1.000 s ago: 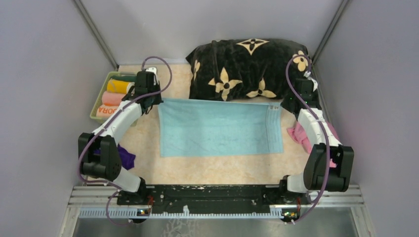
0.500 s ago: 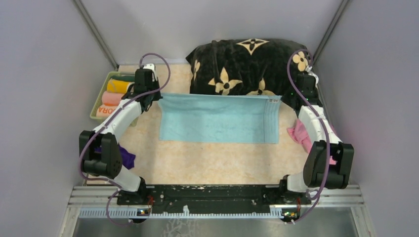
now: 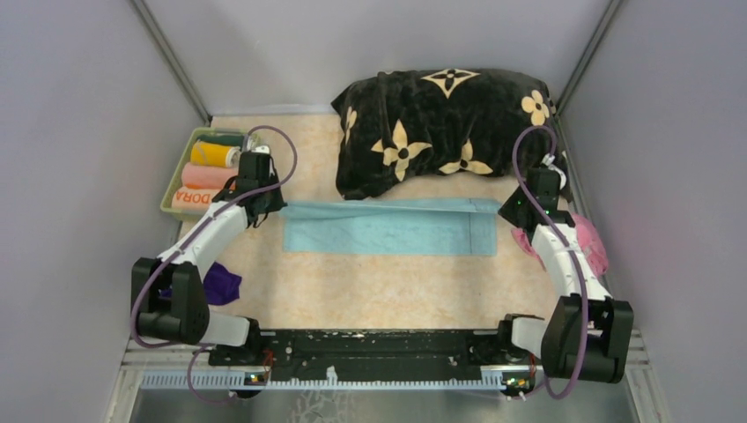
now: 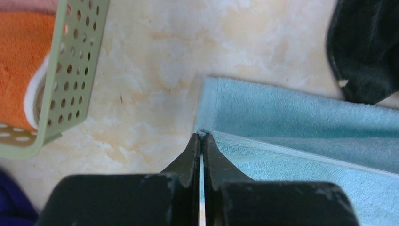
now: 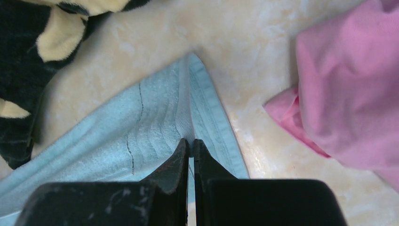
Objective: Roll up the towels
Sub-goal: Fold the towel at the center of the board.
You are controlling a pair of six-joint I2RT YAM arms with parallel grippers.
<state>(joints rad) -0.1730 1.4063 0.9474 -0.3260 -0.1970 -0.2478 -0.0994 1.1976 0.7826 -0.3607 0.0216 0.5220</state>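
**Item:** blue towel (image 3: 388,227).
**Location:** partly on the table, its upper layer held up between the two grippers, just on the near side of the cushion (image 3: 440,115), doubled into a narrow band.
**Handling:** terry, so judged light, limp and not slippery. It will likely sag and crease wherever you leave it unsupported. Take it by the hems and corners, both layers together.
**Orientation:** the long axis runs left to right, parallel to the arm bases, and the short ends face the grippers.
**Left gripper** (image 4: 201,141)**:** jaws pinched tight on the upper layer's left corner.
**Right gripper** (image 5: 189,146)**:** jaws pinched tight on the right hem.
**Judgement:** you will probably roll best from one short end, along the long axis.
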